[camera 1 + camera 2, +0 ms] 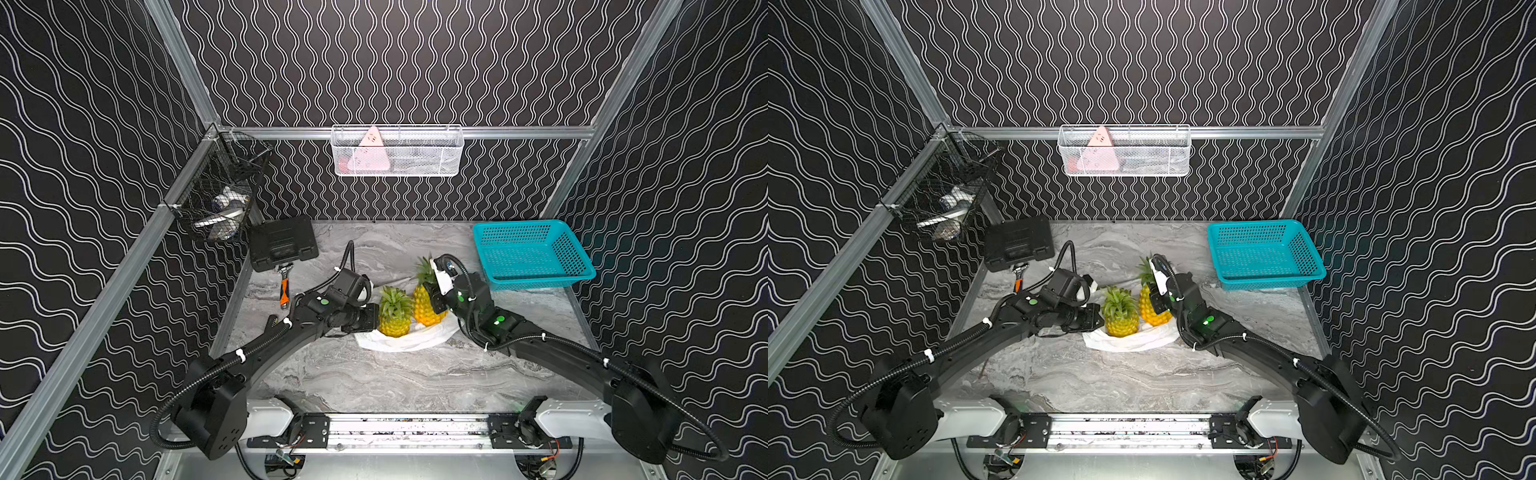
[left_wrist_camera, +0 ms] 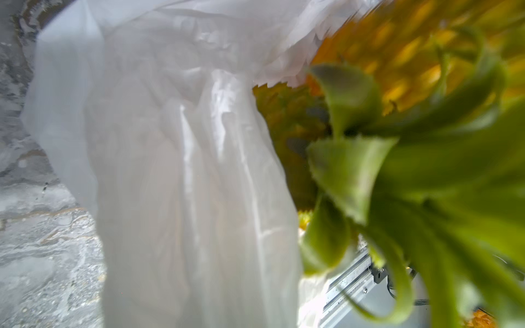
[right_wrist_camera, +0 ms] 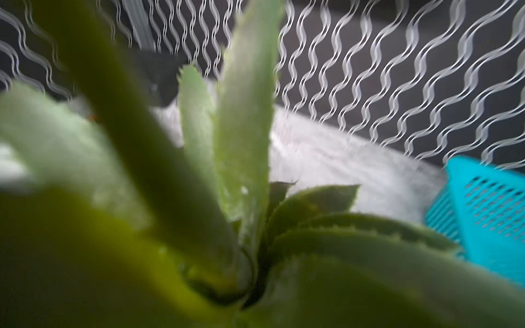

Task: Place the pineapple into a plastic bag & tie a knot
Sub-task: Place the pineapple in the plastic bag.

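The thin crinkly white plastic bag [image 1: 409,338] lies mid-table under two yellow pineapples [image 1: 394,312]. The left gripper [image 1: 372,318], jaws closed, meets the bag's left edge. The right gripper [image 1: 436,297] grips the farther pineapple [image 1: 426,305] near its crown.

black walls [image 1: 415,62] w/ white wavy lines close in three sides, framed by aluminium rails [image 1: 104,307]. grey marbled tabletop [image 1: 374,382] below. a white mesh basket [image 1: 397,151] hangs on the back rail (pink triangular thing inside), a black wire basket [image 1: 216,195] at the left corner. teal perforated basket [image 1: 532,255] sits back right, black tool case [image 1: 282,243] back left, an orange-handled wrench [image 1: 284,282] just in front of it.
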Controlling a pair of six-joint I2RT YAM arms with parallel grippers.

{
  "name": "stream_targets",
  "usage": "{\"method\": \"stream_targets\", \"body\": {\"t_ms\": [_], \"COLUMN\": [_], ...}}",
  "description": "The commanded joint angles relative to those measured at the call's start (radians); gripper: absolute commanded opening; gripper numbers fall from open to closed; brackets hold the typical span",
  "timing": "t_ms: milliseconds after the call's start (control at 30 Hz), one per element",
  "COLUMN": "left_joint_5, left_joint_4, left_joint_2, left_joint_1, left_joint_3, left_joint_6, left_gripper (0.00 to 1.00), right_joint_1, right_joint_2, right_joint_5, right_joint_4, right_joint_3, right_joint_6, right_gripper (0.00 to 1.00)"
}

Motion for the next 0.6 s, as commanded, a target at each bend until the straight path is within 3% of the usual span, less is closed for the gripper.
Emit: {"method": "stream_targets", "body": {"t_ms": [0, 67, 133, 233, 300, 367, 467, 567], "left_joint_5": [0.003, 0.002, -0.002, -0.006, -0.015, -0.03, -0.033, -0.032], "left_joint_4": [-0.005, -0.009, -0.016, -0.027, -0.041, -0.054, -0.06, -0.066], "left_joint_2": [0.003, 0.01, 0.016, 0.02, 0.018, 0.016, 0.018, 0.025], "left_joint_1": [0.001, 0.001, 0.001, 0.001, 0.001, 0.001, 0.001, 0.001], "left_joint_3": [0.012, 0.018, 0.027, 0.037, 0.046, 0.053, 0.059, 0.066], "left_joint_6": [0.0, 0.001, 0.006, 0.012, 0.023, 0.029, 0.035, 0.035], "left_gripper": [0.0, 0.0, 0.0, 0.0, 0.0, 0.0, 0.0, 0.0], "right_joint_1": [0.004, 0.004, 0.004, -0.011, -0.041, -0.11, -0.273, -0.458], "right_joint_2": [0.034, 0.051, 0.034, -0.042, -0.095, -0.131, -0.128, -0.068], "right_joint_5": [-0.043, -0.098, -0.13, -0.158, -0.206, -0.257, -0.316, -0.387], "right_joint_4": [0.149, 0.135, 0.041, -0.124, -0.267, -0.423, -0.624, -0.792], "right_joint_3": [-0.044, -0.04, 0.014, 0.127, 0.225, 0.327, 0.425, 0.434], "right_joint_6": [0.015, 0.01, 0.028, 0.036, 0.022, 0.035, 0.108, 0.129], "right_gripper": [0.07, 0.16, 0.35, 0.72, 0.86, 0.91, 0.91, 0.82]}}
